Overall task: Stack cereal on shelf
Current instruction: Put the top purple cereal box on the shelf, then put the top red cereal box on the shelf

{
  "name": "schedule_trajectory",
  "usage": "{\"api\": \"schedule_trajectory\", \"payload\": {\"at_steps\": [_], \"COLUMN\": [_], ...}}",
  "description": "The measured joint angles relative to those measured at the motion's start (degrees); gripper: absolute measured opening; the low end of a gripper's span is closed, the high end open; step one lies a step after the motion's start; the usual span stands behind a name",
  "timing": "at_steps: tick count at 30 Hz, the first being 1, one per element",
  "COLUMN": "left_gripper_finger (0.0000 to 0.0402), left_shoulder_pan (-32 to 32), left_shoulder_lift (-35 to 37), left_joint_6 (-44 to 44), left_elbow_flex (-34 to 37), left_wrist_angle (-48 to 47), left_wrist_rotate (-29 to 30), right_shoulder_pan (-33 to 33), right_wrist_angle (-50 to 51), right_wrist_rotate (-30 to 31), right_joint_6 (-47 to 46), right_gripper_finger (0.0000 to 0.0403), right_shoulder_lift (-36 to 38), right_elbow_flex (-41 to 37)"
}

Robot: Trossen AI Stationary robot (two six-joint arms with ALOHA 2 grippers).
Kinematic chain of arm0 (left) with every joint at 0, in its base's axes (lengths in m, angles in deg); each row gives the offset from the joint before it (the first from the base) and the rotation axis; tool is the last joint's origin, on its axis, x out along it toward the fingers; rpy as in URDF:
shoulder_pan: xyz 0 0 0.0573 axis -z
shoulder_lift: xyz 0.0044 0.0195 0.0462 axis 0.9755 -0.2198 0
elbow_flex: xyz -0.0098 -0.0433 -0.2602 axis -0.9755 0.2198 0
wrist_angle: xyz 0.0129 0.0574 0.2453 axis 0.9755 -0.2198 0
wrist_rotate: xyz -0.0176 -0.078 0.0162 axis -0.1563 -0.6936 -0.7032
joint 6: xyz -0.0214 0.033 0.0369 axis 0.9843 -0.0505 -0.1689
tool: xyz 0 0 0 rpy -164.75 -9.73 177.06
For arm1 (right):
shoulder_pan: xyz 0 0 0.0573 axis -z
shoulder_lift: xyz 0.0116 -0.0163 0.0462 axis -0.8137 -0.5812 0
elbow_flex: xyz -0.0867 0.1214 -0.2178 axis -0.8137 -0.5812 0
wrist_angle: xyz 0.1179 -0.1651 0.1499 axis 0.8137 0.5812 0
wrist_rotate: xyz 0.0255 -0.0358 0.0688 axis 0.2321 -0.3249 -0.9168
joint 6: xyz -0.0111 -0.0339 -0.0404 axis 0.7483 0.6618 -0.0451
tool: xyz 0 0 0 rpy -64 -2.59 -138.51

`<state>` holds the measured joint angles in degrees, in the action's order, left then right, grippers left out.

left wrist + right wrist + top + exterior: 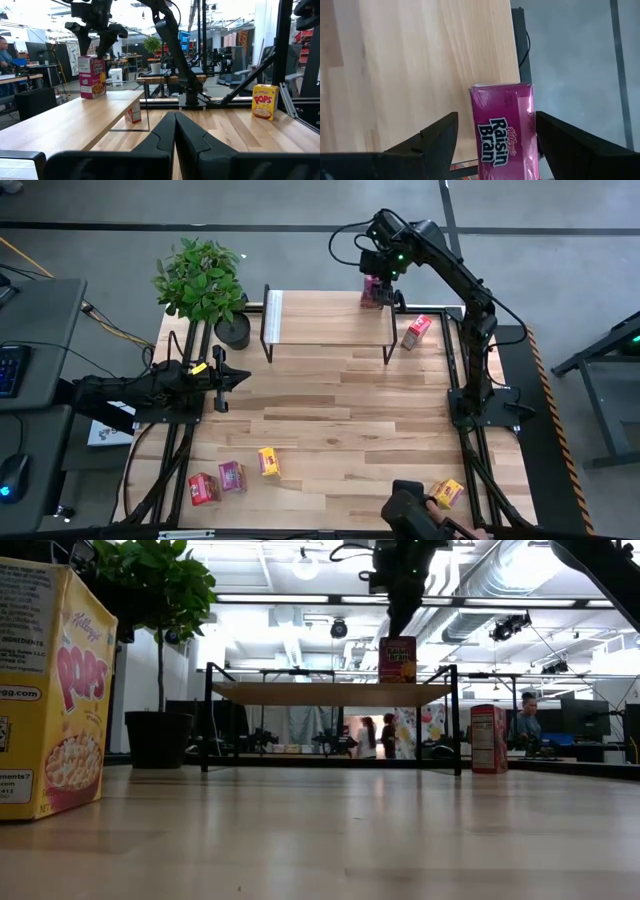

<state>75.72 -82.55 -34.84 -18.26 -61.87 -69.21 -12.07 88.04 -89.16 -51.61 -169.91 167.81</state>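
A magenta cereal box (505, 130) stands upright on the far right end of the shelf (330, 320), a wood-topped rack on black wire legs. My right gripper (496, 120) hovers over the box, pointing steeply down and open. One finger stands on each side of the box top (91, 59), apart from it. A red cereal box (416, 331) stands on the table just right of the shelf. Several more boxes lie near the table's near edge: yellow (268, 461), pink (232, 476), red (203, 488) and yellow (447, 494). My left gripper (240, 377) waits shut at the table's left side.
A potted plant (205, 280) stands at the far left corner beside the shelf. A dark object (410, 510) sits at the near edge by the yellow box. The shelf top left of the magenta box is bare wood. People show in the room beyond the table.
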Motion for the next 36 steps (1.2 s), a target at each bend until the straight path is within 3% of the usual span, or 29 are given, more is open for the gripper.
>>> {"api": "schedule_trajectory", "payload": {"at_steps": [21,31,36], "left_gripper_finger": [0.0,0.0,0.0], "left_shoulder_pan": [0.0,0.02,0.01], "left_shoulder_lift": [0.0,-0.01,0.0], "left_joint_6": [0.0,0.0,0.01], "left_elbow_flex": [-0.01,-0.02,-0.01], "left_wrist_angle": [0.02,0.01,0.0], "left_wrist_rotate": [-0.01,0.0,0.0], "right_shoulder_pan": [0.11,0.36,-1.47], "right_wrist_angle": [-3.23,3.32,2.43], "right_wrist_rotate": [-10.16,-22.59,-28.69], "right_joint_6": [-1.66,-14.3,-23.37], "right_gripper_finger": [0.0257,0.0257,0.0257], "right_shoulder_lift": [4.16,7.47,12.49], "right_elbow_flex": [0.0,-0.03,-5.9]}}
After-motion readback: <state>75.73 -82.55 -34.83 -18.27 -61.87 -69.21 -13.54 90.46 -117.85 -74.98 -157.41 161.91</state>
